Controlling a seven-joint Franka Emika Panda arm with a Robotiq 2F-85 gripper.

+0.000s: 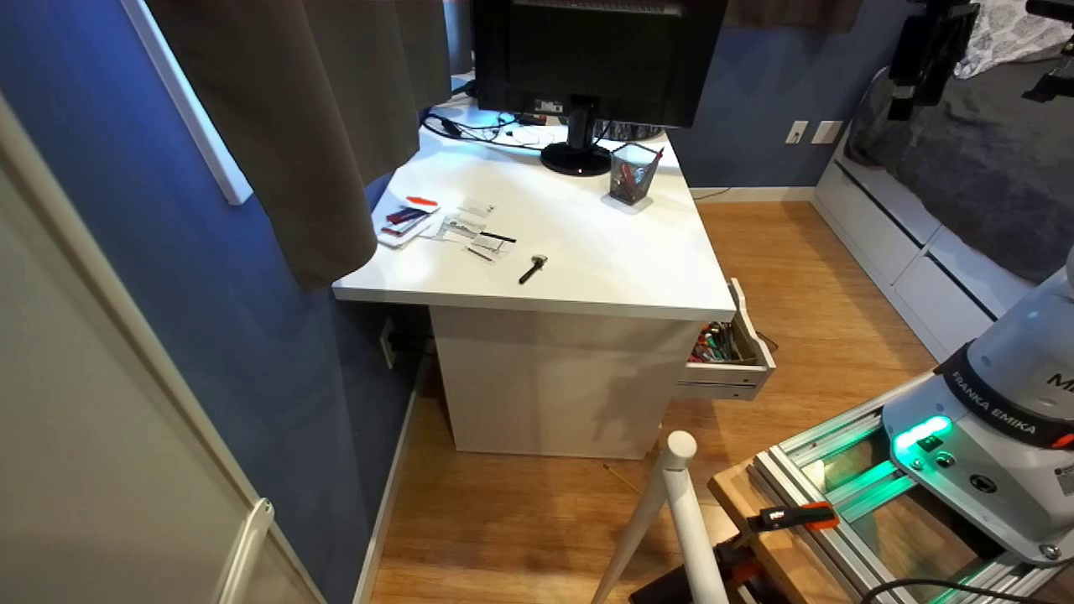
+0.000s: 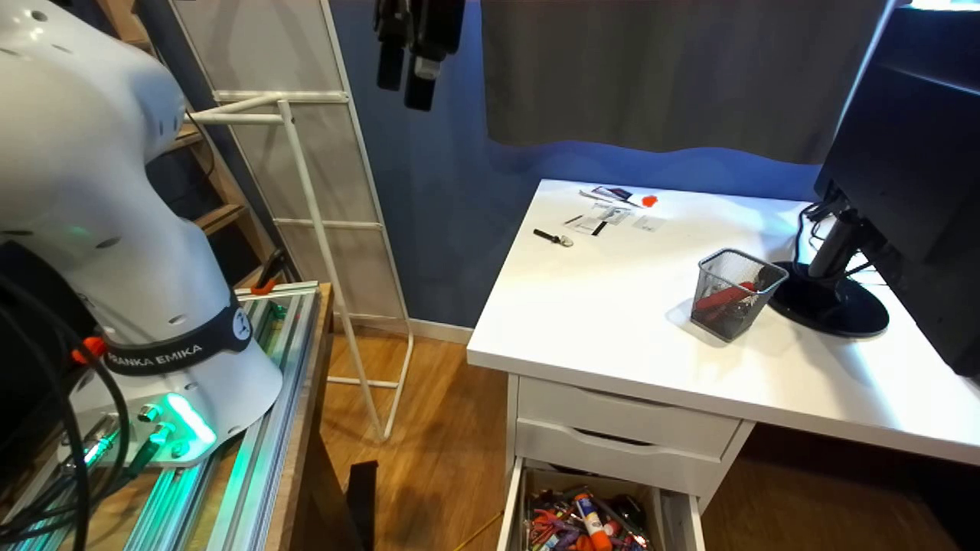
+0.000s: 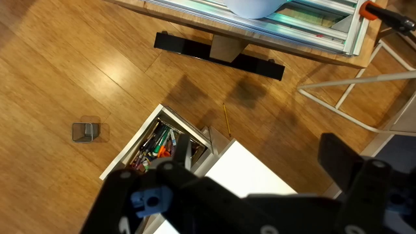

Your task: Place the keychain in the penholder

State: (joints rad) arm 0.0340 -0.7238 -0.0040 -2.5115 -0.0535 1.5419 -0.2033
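The keychain (image 1: 533,269), a small dark strap with a silvery end, lies flat on the white desk (image 1: 587,260). It also shows in an exterior view (image 2: 553,238), near the desk's side edge. The penholder (image 1: 631,176) is a grey wire-mesh cup standing upright on the desk by the monitor base. It also shows with pens and red items inside (image 2: 733,298). My gripper (image 3: 255,146) is open and empty, its fingers wide apart. It hangs high in both exterior views (image 1: 973,99) (image 2: 404,84), well apart from the keychain and penholder. The wrist view does not show the keychain.
Papers and cards (image 1: 461,226) with thin dark sticks lie beside the keychain. The monitor (image 1: 596,59) stands behind the penholder. An open drawer (image 2: 605,528) full of pens juts from the desk. The wrist view shows a small square mesh container (image 3: 85,132) and a pencil (image 3: 227,119) over the floor.
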